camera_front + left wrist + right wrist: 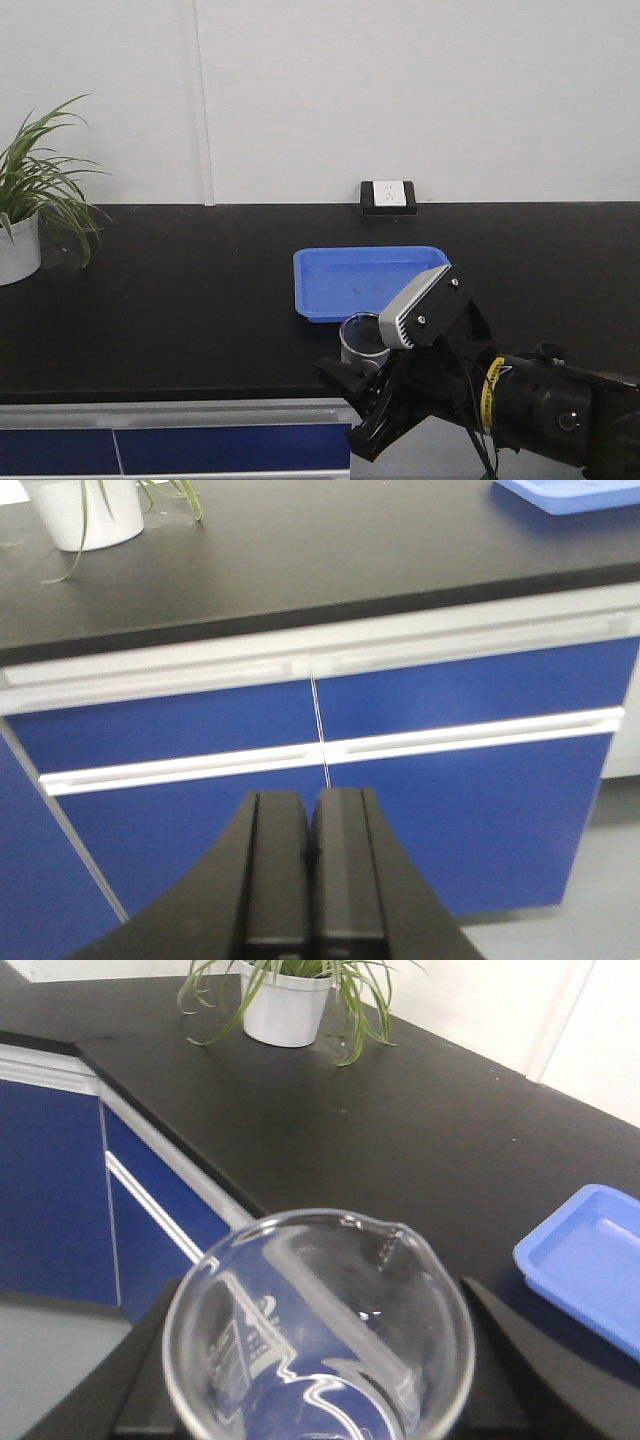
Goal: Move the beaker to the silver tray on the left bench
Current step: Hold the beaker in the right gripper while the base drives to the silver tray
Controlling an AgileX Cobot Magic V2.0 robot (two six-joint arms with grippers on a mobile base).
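The beaker (362, 340) is clear glass with a pouring lip and faint white print. It is held just off the front edge of a long bench with a black worktop (180, 300). My right gripper (365, 378) is shut on it; in the right wrist view the beaker (320, 1320) fills the lower frame between the two black fingers (150, 1360). My left gripper (312, 810) is shut and empty, low in front of the blue cabinet fronts. The silver tray is out of view.
A bright blue tray (365, 280) lies on the worktop just behind the beaker. A potted plant (18, 245) stands at the far left. A wall socket (387, 196) sits at the back. Blue drawers with white handles (450, 690) run below the bench edge.
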